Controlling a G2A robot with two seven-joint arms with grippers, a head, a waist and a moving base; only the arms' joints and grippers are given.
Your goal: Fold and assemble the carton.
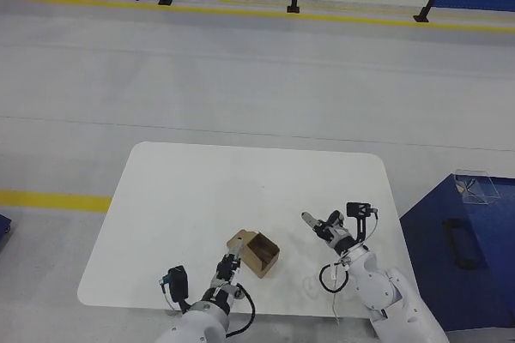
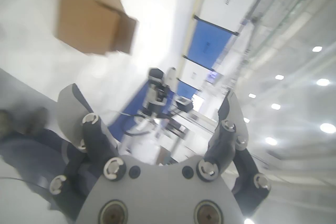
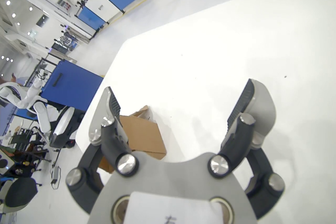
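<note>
Left fingers [image 1: 233,259] are spread wide and hold nothing. The carton [image 1: 257,254] is brown and partly folded up, open side up, one flap raised. It sits on the white worktop [image 1: 240,180] just past the tips of the left fingers. It's very close, but the top view can't settle whether a tip touches the flap edge. In the left wrist view the carton [image 2: 89,22] is ahead of the left fingers [image 2: 71,101] and off to one side, not between them, and it's blurred.

Right fingers [image 1: 311,219] are also wide open with nothing in them. They're above the worktop and well apart from the carton. The carton lies between the two sets of fingers, much nearer the left set. In the right wrist view the carton [image 3: 143,134] is beyond one of the right fingers [image 3: 111,101] and to its inner side, partly hidden behind it. It's resting flat on the worktop, its flap end pointing away from the fingers.
</note>
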